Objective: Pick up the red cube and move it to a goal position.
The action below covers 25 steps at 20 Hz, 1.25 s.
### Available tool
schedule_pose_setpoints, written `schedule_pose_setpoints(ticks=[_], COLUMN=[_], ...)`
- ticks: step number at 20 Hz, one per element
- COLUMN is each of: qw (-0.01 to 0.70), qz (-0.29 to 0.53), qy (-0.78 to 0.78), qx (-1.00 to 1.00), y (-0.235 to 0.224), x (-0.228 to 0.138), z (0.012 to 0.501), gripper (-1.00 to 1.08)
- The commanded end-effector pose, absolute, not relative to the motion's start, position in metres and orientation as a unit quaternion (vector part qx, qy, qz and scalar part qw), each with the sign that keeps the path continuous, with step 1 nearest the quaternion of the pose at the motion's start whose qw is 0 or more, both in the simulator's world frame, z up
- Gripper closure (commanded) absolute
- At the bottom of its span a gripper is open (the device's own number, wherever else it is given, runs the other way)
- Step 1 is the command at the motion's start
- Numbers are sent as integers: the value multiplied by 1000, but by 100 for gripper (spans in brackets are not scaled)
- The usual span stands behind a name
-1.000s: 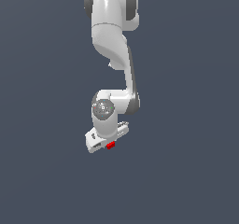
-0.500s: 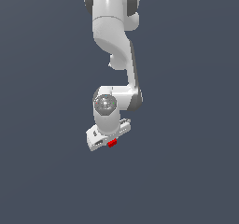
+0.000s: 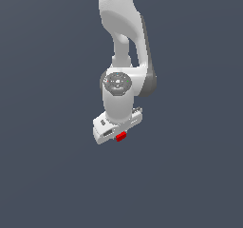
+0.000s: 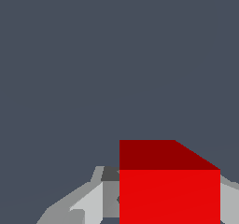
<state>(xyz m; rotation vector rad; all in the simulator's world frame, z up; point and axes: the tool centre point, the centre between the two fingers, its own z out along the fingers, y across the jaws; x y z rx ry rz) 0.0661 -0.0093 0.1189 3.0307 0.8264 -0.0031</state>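
We saw a white robot arm (image 3: 124,42) reaching down from the top of the exterior view against a plain, dark grey-blue backdrop. Nothing else appeared in the scene: no table edge, no marker for a goal, no other objects.

At the arm's lower end sat the gripper (image 3: 118,136), its pale housing tilted so that one end dipped toward the exterior view's left. The red cube (image 3: 121,136) showed as a tiny bright spot just under that housing, tucked against its lower edge. It appeared to be held off any surface, though the flat backdrop gave us no sure sense of height.

In the wrist view the red cube (image 4: 169,190) filled the near corner of the frame, its front face bright and its upper face a darker red. Grey and white finger parts (image 4: 91,202) pressed in beside it on one side, and a sliver of pale finger showed on the other. We judged the gripper closed on the cube, clamping it between its fingers so that it could be carried.

We judged the pickup done and the carrying under way. The goal position was not visible in either view, so we could not tell how far remained.
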Motion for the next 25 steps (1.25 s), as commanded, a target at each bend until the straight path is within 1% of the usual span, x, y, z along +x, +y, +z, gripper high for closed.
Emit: schedule_pose_setpoints(ticks=[1, 9, 14, 19, 25], qw=[1, 1, 0, 0, 0], qz=[0, 0, 0, 0, 0], qy=[264, 264, 264, 263, 263], qx=[965, 965, 965, 965, 965], y=[3, 38, 55, 66, 70], x=[63, 55, 52, 51, 51], z=[148, 235, 278, 303, 314], gripper=[108, 108, 108, 108, 108])
